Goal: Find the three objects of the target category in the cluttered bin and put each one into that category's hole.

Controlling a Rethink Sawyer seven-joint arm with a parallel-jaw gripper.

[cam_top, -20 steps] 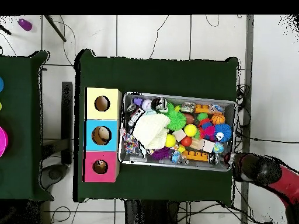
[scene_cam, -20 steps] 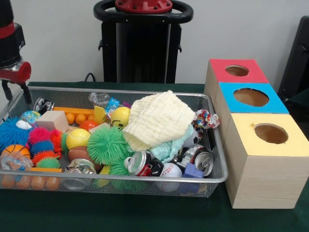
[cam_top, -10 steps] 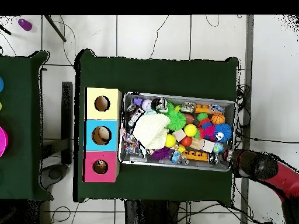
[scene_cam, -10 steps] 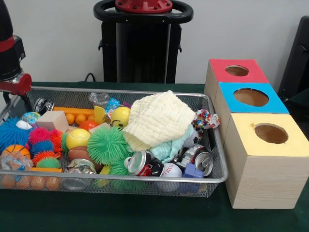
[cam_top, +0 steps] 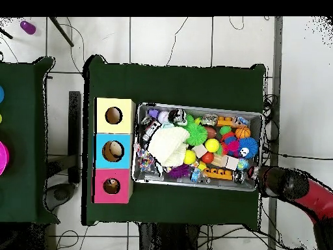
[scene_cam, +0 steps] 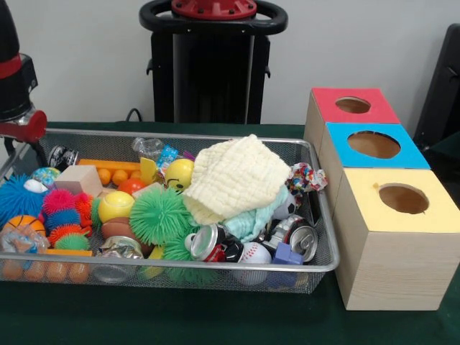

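Search step: pincer point(scene_cam: 21, 147), grip state unreadable, hangs at 9 o'clock of the bin point(scene_cam: 316, 267), nothing lifted; crushed cans point(scene_cam: 208, 243) at 6 o'clock look reachable, next move a descent.

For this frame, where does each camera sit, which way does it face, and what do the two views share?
Front view: across the table, facing the robot; arm at left edge above the mesh bin.
Overhead view: above, looking straight down; arm at the bin's right end.
Shared: bin, yellow cloth, three boxes.
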